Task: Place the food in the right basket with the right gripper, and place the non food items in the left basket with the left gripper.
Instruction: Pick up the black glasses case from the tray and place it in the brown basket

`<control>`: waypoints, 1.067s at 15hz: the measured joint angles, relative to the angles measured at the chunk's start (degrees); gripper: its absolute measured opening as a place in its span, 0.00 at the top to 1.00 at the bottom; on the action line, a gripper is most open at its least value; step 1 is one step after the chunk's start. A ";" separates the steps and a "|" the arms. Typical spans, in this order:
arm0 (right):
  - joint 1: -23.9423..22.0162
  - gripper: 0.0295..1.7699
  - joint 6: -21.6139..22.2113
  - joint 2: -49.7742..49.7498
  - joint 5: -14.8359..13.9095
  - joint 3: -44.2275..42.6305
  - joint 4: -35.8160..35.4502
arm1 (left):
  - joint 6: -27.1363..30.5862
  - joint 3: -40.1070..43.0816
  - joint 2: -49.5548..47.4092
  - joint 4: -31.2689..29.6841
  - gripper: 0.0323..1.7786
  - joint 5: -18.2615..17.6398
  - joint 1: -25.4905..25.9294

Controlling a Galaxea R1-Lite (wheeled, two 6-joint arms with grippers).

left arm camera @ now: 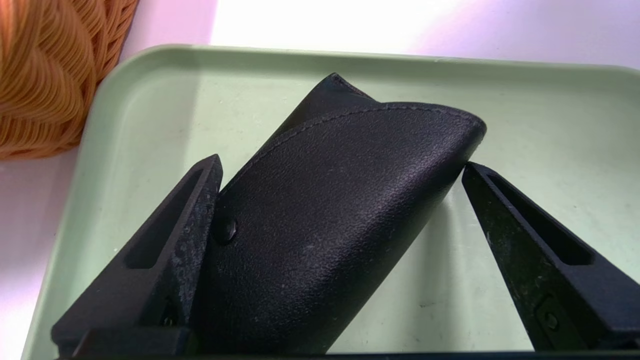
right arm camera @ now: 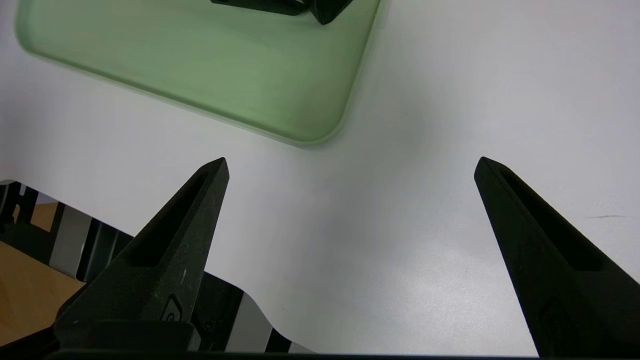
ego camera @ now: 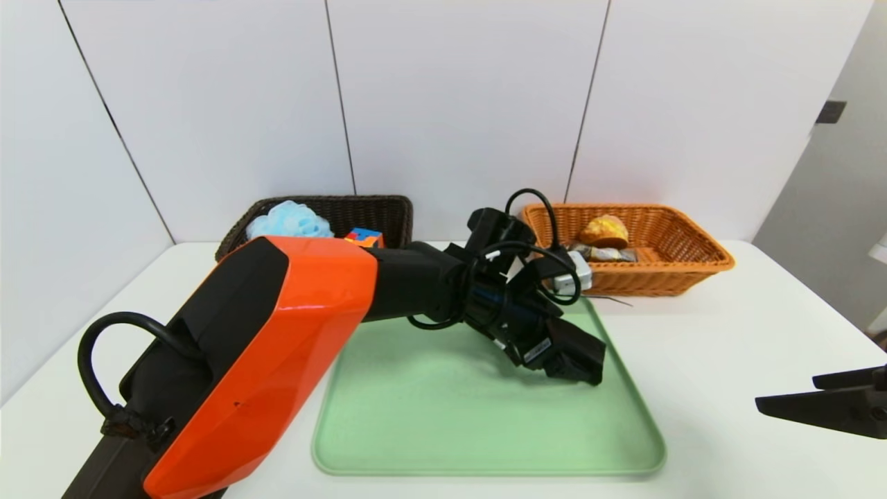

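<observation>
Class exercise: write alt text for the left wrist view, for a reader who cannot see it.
The open left hand straddles a black pouch lying on a green tray. The orange-tan basket stands just beyond the tray's corner.

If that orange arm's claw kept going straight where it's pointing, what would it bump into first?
Probably the black pouch, which already lies between the left gripper's open jaws on the green tray. One jaw seems to touch it, so its body would likely meet the pouch first.

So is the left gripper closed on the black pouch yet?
Not yet: the left gripper is open, its fingers either side of the black pouch on the green tray.
</observation>
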 joint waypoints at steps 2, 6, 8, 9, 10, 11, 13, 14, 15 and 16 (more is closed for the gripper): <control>0.05 0.04 0.02 -0.05 0.16 0.06 0.02 | -1.32 -0.05 0.11 0.00 0.05 1.21 0.00; 0.02 0.04 0.05 -0.07 0.17 0.74 0.04 | -2.97 -0.05 0.22 0.05 0.05 2.30 0.07; 0.02 0.04 0.02 -0.11 0.22 0.83 0.02 | -2.97 -0.02 0.33 0.05 0.05 2.54 0.07; 0.00 0.04 0.00 -0.13 0.20 0.87 0.00 | -2.95 -0.02 0.52 -0.15 0.05 3.28 0.05; 0.00 0.04 0.05 -0.16 0.17 0.91 0.02 | -2.90 -0.05 0.72 -0.34 0.05 3.96 0.05; -0.02 0.04 0.05 -0.16 0.17 1.00 0.02 | -2.89 -0.07 0.90 -0.39 0.05 4.05 0.05; -0.04 0.04 0.02 -0.21 0.17 1.17 0.02 | -2.90 -0.07 1.12 -0.37 0.05 4.10 0.13; -0.06 0.04 0.02 -0.21 0.17 1.19 0.02 | -2.90 -0.07 1.13 -0.39 0.05 4.10 0.13; -0.06 0.04 0.02 -0.21 0.17 1.19 0.00 | -2.90 -0.07 1.13 -0.39 0.13 4.13 0.18; -0.06 0.04 0.02 -0.22 0.16 1.19 0.04 | -2.97 -0.07 1.13 -0.39 0.22 4.13 0.22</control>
